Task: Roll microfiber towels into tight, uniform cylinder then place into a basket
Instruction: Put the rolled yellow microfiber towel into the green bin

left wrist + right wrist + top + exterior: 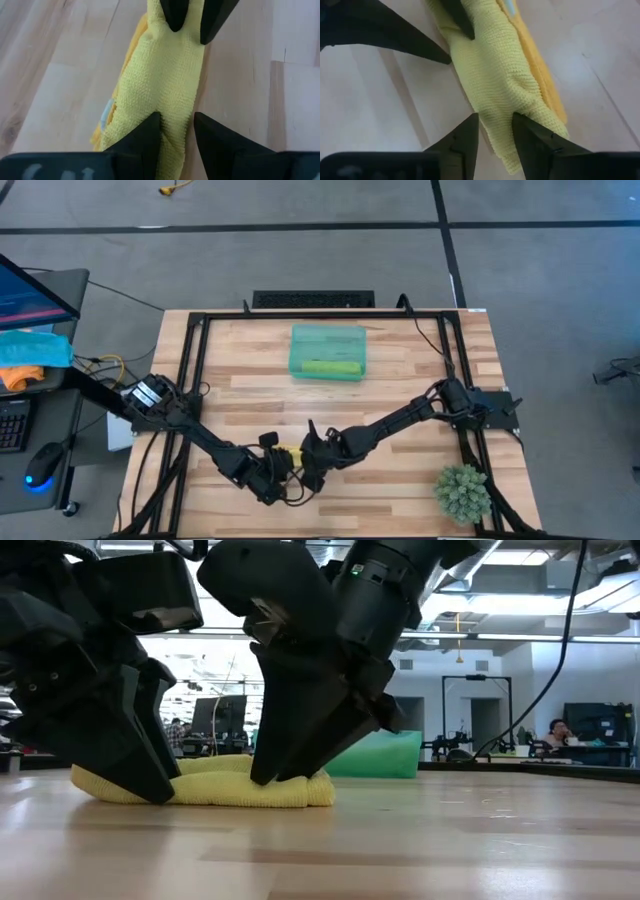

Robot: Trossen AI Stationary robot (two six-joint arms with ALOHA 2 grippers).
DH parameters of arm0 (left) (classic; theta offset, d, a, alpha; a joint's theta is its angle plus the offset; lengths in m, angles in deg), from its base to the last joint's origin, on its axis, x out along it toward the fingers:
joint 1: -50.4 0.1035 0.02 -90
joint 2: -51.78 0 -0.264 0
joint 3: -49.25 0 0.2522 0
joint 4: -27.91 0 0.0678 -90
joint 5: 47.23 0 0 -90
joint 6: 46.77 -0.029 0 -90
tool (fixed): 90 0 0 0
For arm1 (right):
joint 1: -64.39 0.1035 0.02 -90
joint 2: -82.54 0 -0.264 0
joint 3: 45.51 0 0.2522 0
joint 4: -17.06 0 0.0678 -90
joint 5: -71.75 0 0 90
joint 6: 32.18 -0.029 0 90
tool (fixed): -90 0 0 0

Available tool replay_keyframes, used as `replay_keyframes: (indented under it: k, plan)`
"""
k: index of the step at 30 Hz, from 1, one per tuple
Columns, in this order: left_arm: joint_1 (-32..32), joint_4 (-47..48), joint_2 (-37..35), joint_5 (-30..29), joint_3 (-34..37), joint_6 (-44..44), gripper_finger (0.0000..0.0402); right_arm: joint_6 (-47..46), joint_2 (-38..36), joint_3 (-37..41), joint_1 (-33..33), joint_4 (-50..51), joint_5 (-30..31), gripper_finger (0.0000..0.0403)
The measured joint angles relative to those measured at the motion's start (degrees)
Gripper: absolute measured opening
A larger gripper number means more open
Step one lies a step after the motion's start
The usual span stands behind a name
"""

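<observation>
Yellow towel (pixel 205 785) on table, pinched between fingers of left tool (pixel 176 131) and right tool (pixel 495 131)

Both arms meet at the table's (pixel 400 390) near edge: left gripper (pixel 278 480) and right gripper (pixel 308 462) crowd a small yellow towel (pixel 287 452). Basket (pixel 328 351) sits near the far edge, rolled green towel (pixel 330 368) inside. Potted plant (pixel 462 492) at the near right corner.

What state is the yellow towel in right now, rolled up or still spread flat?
Rolled: the yellow towel lies as a bunched, layered log on the table, with the left gripper and the right gripper each pinching one end.
</observation>
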Motion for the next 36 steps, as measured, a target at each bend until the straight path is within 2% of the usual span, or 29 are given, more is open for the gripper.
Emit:
replay_keyframes:
  k: [4, 8, 16, 22, 25, 32, 36]
  plan:
    - [-0.2, -0.1, 0.1, 0.5, 0.0, 0.6, 0.0113, 4.8, -0.2, -1.4, -0.8, 2.0, -4.4, 0.0155]
    - [-0.2, 0.0, 0.1, 0.8, 0.0, 0.7, 0.0113, 9.8, -2.2, -2.5, -0.6, 3.9, -4.5, 0.0157]
    - [-0.2, 0.7, 0.2, 0.9, 0.0, 0.4, 0.0113, 14.0, -8.7, -2.4, 1.7, 18.5, 7.8, 0.0151]
    - [-0.2, 0.7, 0.2, 1.0, 0.1, 0.6, 0.0113, 15.4, -11.6, -2.4, 5.1, 27.1, 11.5, 0.0142]
    - [-0.2, 0.8, 0.2, 1.0, 0.1, 0.9, 0.0113, 15.2, -11.8, -0.7, 6.3, 26.0, 13.5, 0.0136]
    - [-0.2, 0.8, 0.2, 1.0, 0.1, 1.0, 0.0113, 8.7, -11.7, 9.5, 7.0, 21.5, 12.9, 0.0120]
    - [-0.2, 0.8, 0.2, 1.0, 0.1, 0.9, 0.0113, 6.5, -14.1, 14.5, 7.7, 16.8, 12.8, 0.0107]
